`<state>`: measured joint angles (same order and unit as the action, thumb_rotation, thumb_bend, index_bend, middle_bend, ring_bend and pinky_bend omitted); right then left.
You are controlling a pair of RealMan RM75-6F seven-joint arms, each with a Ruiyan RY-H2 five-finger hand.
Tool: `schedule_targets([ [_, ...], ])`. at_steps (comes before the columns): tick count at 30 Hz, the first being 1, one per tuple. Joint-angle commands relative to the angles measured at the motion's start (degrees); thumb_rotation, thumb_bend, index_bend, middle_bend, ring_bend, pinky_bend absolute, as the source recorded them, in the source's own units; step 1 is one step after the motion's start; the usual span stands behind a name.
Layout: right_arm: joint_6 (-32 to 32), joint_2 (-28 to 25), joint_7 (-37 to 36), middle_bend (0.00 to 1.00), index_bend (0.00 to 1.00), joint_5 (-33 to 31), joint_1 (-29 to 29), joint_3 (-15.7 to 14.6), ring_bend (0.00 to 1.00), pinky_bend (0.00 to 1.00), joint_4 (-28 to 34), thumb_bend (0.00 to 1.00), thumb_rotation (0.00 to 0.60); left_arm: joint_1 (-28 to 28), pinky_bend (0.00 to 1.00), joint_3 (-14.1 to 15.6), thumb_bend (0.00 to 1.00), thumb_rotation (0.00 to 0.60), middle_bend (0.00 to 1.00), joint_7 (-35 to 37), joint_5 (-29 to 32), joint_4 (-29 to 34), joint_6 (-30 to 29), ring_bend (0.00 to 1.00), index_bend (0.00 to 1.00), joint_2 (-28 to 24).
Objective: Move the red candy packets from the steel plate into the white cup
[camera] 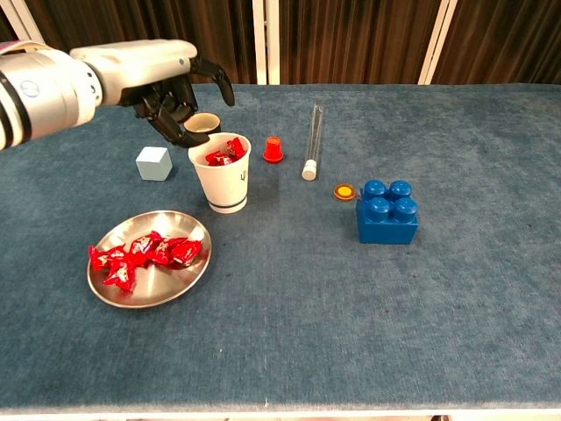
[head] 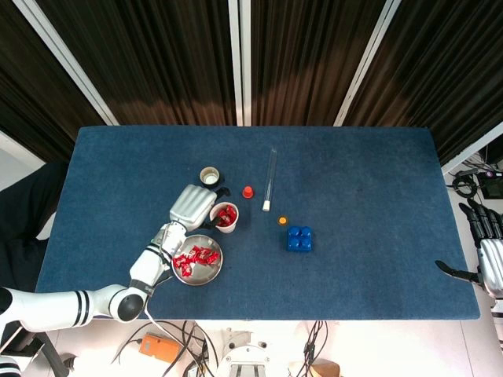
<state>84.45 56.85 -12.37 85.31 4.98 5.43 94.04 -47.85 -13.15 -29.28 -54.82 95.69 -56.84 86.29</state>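
The steel plate [head: 213, 274] [camera: 168, 229] lies near the table's front left and holds several red candy packets [head: 195, 258] [camera: 145, 253]. Just behind it stands the white cup [head: 235, 210] [camera: 226, 186] with red packets [camera: 226, 154] inside. My left hand [head: 194, 206] [camera: 168, 86] hovers over the cup's left rim, fingers spread downward and holding nothing. My right hand [head: 487, 253] hangs off the table's right edge, fingers apart and empty; only the head view shows it.
A light blue cube [camera: 153, 163] sits left of the cup, below my left hand. Behind the cup are a small dark cup [head: 209, 176] [camera: 202, 124], a red cap [head: 247, 191] [camera: 273, 149] and a glass tube [head: 269, 181] [camera: 312, 140]. An orange disc [camera: 345, 191] and blue brick [head: 299, 238] [camera: 387, 210] lie right.
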Motion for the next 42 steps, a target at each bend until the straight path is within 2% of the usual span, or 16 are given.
schedule_targets([
  [1, 0.06, -0.02, -0.05, 0.06, 0.00, -0.06, -0.01, 0.06, 0.00, 0.10, -0.03, 0.16, 0.600, 2.86, 0.79, 1.71, 0.25, 0.600, 0.84, 2.93, -5.26, 2.83, -4.16, 0.76, 0.27, -1.78],
  [10, -0.25, 0.14, -0.20, 0.06, 0.00, 0.36, 0.41, 0.11, 0.00, 0.10, -0.21, 0.16, 0.600, 10.45, 0.79, 8.49, 0.23, 0.600, 0.83, 8.93, -15.04, 5.64, -11.20, 0.76, 0.28, -4.39],
  [15, -0.24, 0.21, 0.01, 0.06, 0.00, 0.77, 0.58, 0.05, 0.00, 0.10, -0.01, 0.16, 0.600, 12.03, 0.79, 12.71, 0.23, 0.600, 0.83, 8.79, -19.40, 5.00, -10.48, 0.76, 0.31, -2.90],
  [17, -0.26, 0.25, 0.12, 0.06, 0.00, 0.90, 0.63, -0.01, 0.00, 0.10, 0.09, 0.16, 0.600, 12.04, 0.79, 13.47, 0.23, 0.600, 0.83, 8.34, -20.15, 4.39, -9.63, 0.76, 0.31, -1.73],
  [24, 0.01, -0.01, 0.39, 0.06, 0.00, 0.84, 0.41, -0.12, 0.00, 0.10, 0.42, 0.16, 0.600, 11.16, 0.79, 13.55, 0.23, 0.600, 0.83, 6.28, -19.24, 1.38, -5.75, 0.76, 0.31, 2.88],
  [31, 0.14, -0.16, 0.38, 0.06, 0.00, 0.55, 0.13, -0.23, 0.00, 0.10, 0.42, 0.16, 0.600, 10.92, 0.79, 13.04, 0.23, 0.600, 0.83, 0.90, -15.75, -1.72, -4.17, 0.76, 0.33, 6.31],
  [42, 0.20, -0.24, 0.63, 0.06, 0.00, 0.65, 0.06, -0.33, 0.00, 0.10, 0.74, 0.16, 0.600, 11.79, 0.79, 13.33, 0.23, 0.600, 0.83, -2.44, -13.02, -2.73, -3.81, 0.76, 0.36, 7.16],
])
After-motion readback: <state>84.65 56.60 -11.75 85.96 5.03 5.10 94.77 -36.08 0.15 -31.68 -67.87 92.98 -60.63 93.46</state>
